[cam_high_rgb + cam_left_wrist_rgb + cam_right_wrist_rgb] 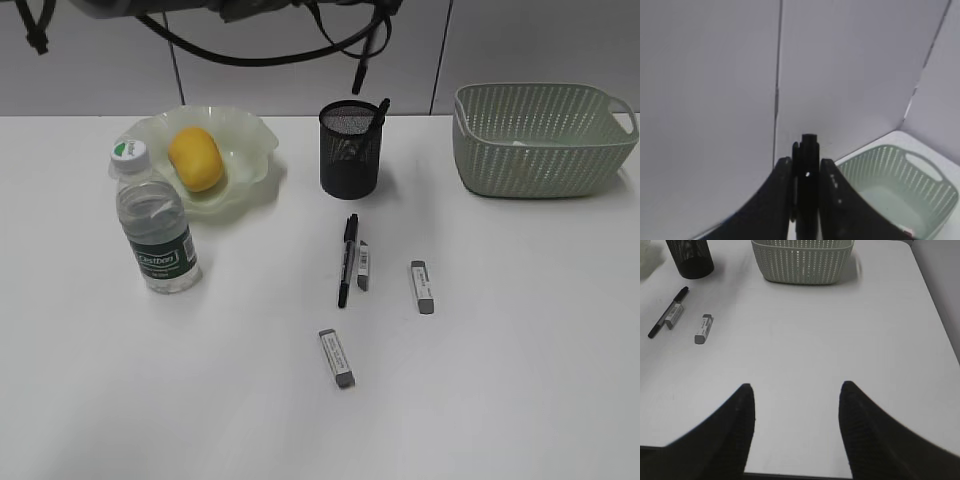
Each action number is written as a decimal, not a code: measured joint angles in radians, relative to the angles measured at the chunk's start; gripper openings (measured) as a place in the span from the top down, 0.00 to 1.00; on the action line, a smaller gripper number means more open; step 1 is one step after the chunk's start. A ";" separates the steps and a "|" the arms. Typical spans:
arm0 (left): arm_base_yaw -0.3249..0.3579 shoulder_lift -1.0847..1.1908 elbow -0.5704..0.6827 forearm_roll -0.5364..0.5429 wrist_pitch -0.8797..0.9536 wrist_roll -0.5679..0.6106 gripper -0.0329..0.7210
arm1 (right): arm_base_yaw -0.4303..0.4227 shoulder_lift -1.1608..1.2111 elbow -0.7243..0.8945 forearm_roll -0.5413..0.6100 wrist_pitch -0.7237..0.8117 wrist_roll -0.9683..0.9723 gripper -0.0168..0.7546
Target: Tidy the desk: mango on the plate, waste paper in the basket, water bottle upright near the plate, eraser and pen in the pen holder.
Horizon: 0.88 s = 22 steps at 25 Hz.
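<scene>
The water bottle (156, 228) carried a dark green label that read "Cestbon" in white letters. The erasers' (337, 357) sleeves bore small printed marks, but these were too small to be read.

Pen (346, 261), 3 erasers (337, 358) clutter centre; right side open.

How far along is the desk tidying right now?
Done: the mango sits on the plate, the bottle stands upright beside it, and one pen pokes from the pen holder. In hand: the left gripper clamps a black pen. Left: the pen and three erasers on the table.
</scene>
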 joint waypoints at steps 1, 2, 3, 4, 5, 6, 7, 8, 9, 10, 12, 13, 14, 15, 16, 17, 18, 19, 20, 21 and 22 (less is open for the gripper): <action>0.018 0.009 0.000 0.015 -0.076 0.000 0.81 | 0.000 0.000 0.000 0.000 0.000 0.000 0.41; 0.034 0.023 0.000 0.027 -0.132 0.000 0.81 | 0.000 0.000 0.000 0.000 0.000 0.000 0.41; 0.054 0.039 0.000 0.029 -0.176 0.000 0.81 | 0.000 0.000 0.000 0.000 0.000 0.000 0.41; 0.074 0.056 0.000 0.031 -0.206 0.000 0.81 | 0.000 0.000 0.000 0.000 0.000 0.000 0.41; 0.089 0.069 0.000 0.032 -0.225 0.004 0.81 | 0.000 0.000 0.000 0.000 0.000 0.000 0.41; 0.106 0.082 0.000 0.033 -0.242 0.013 0.81 | 0.000 0.000 0.000 0.000 0.000 0.000 0.41; 0.119 0.092 0.001 0.035 -0.258 0.022 0.81 | 0.000 0.000 0.000 0.000 0.000 0.000 0.41; 0.131 0.097 0.002 0.035 -0.276 0.033 0.81 | 0.000 0.000 0.000 0.000 0.000 0.000 0.41; 0.138 0.100 0.002 0.035 -0.296 0.046 0.81 | 0.000 0.000 0.000 0.000 0.000 0.000 0.41; 0.147 0.101 0.002 0.035 -0.330 0.055 0.81 | 0.000 0.000 0.000 0.000 0.000 -0.001 0.41; 0.160 0.107 0.001 0.035 -0.411 0.064 0.81 | 0.000 0.000 0.000 0.000 0.000 -0.001 0.41; 0.166 0.113 0.001 0.034 -0.440 0.067 0.81 | 0.000 0.000 0.000 0.000 0.000 -0.001 0.41; 0.171 0.120 0.001 0.032 -0.470 0.072 0.81 | 0.000 0.000 0.000 0.000 0.000 -0.001 0.41; 0.175 0.127 0.001 0.031 -0.493 0.085 0.81 | 0.000 0.000 0.000 0.000 0.000 -0.001 0.41; 0.178 0.137 0.001 0.031 -0.503 0.103 0.81 | 0.000 0.000 0.000 0.000 0.000 -0.001 0.41; 0.180 0.146 0.001 0.027 -0.515 0.125 0.81 | 0.000 0.000 0.000 0.000 0.000 -0.001 0.41; 0.181 0.156 0.001 0.025 -0.524 0.148 0.81 | 0.000 0.000 0.000 0.000 0.000 -0.001 0.41; 0.182 0.162 0.001 0.022 -0.538 0.163 0.81 | 0.000 0.000 0.000 0.000 0.000 -0.001 0.41; 0.183 0.171 0.001 0.019 -0.550 0.176 0.81 | 0.000 0.000 0.000 0.000 0.000 -0.001 0.41; 0.185 0.180 0.001 0.012 -0.573 0.188 0.81 | 0.000 0.000 0.000 0.000 0.000 -0.001 0.41; 0.189 0.189 0.001 -0.003 -0.590 0.199 0.81 | 0.000 0.000 0.000 0.000 0.000 -0.001 0.41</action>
